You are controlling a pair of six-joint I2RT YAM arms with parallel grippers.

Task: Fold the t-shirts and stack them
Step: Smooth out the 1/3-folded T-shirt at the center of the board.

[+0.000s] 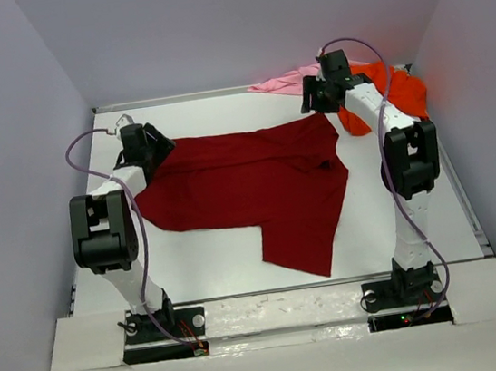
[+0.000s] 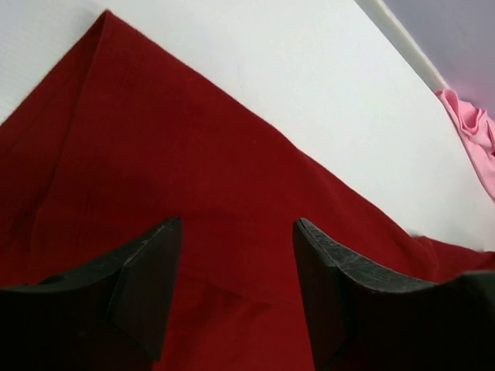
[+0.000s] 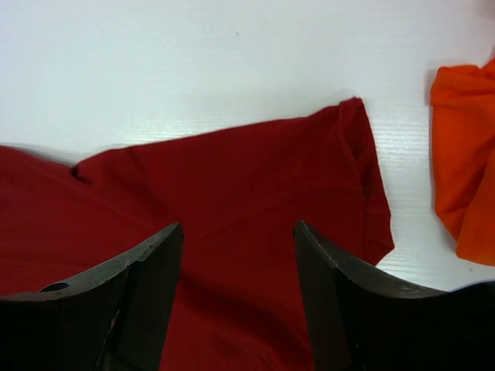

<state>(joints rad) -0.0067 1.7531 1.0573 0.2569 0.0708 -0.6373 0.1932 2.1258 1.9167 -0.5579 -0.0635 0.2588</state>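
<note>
Three t-shirts on a white table (image 1: 213, 268): one dark red, one orange, one pink. Two grippers, both with jaws apart and nothing between them.

Left gripper (image 2: 236, 232): it hangs over the left end of the dark red t-shirt (image 1: 247, 181), which lies spread flat beneath it. Ahead of the fingers (image 2: 147, 270) the cloth's far edge runs diagonally, rising to a corner ahead and to the left. Beyond that edge is bare table up to the far rim. The pink t-shirt (image 2: 468, 131) lies well ahead and to the right, apart from the red cloth.

Right gripper (image 3: 238, 232): it hangs over the right end of the same red t-shirt. A sleeve ends ahead and to the right of the fingers (image 3: 340, 294), its hem edge turned slightly. Bare table lies ahead of the far edge. The orange t-shirt (image 3: 464, 162) is bunched further right, with a strip of bare table between it and the sleeve.

From the overhead camera, pink and orange lie crumpled together beyond the right gripper at the far right corner. Open table borders the red t-shirt on its near side.
</note>
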